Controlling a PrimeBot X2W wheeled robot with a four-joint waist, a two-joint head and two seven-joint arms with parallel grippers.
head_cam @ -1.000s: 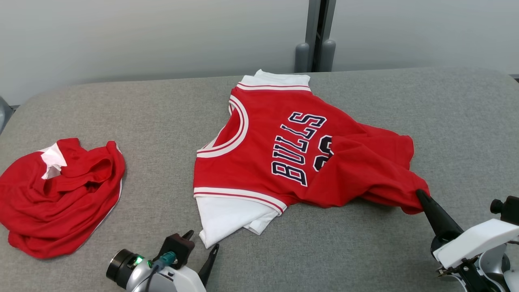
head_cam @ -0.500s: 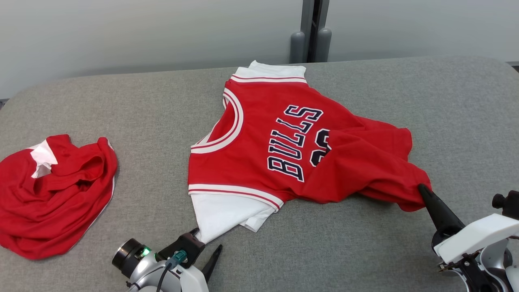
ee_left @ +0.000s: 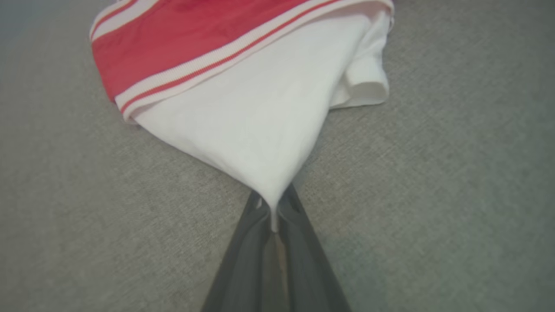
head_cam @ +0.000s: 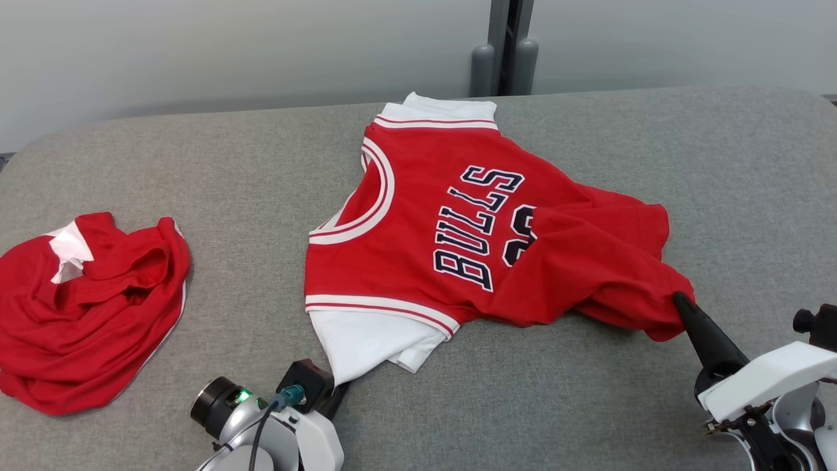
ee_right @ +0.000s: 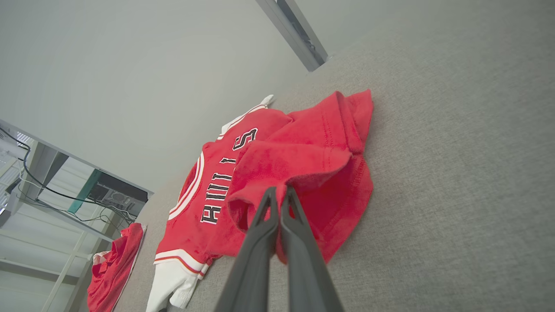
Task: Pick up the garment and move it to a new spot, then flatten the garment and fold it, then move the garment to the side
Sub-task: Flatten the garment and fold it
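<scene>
Left pincer (ee_left: 273, 208) and right pincer (ee_right: 279, 193) of mine both grip the garment (head_cam: 418, 261), one at each end of it. At the far left of the head view a second red cloth (head_cam: 91, 307) lies crumpled in a heap on the grey table (head_cam: 229, 183), well apart from the garment. Next comes my left pincer, low at the near edge of the table. Its two dark fingers (ee_left: 243, 260) are pressed together on the pointed tip of the white sleeve (ee_left: 260, 130), and the sleeve is drawn into a cone toward me. The garment itself, a red jersey with white stripes and the dark letters BULLS (head_cam: 477, 229), lies in the middle of the table. Its neck opening faces left, and another white sleeve (head_cam: 438, 108) shows at the far side. Its right part is wrinkled and folded over, covering a part of the number. At the right, my right pincer is closed on a red corner (head_cam: 660, 314) of the cloth, which bunches at the fingertips.
</scene>
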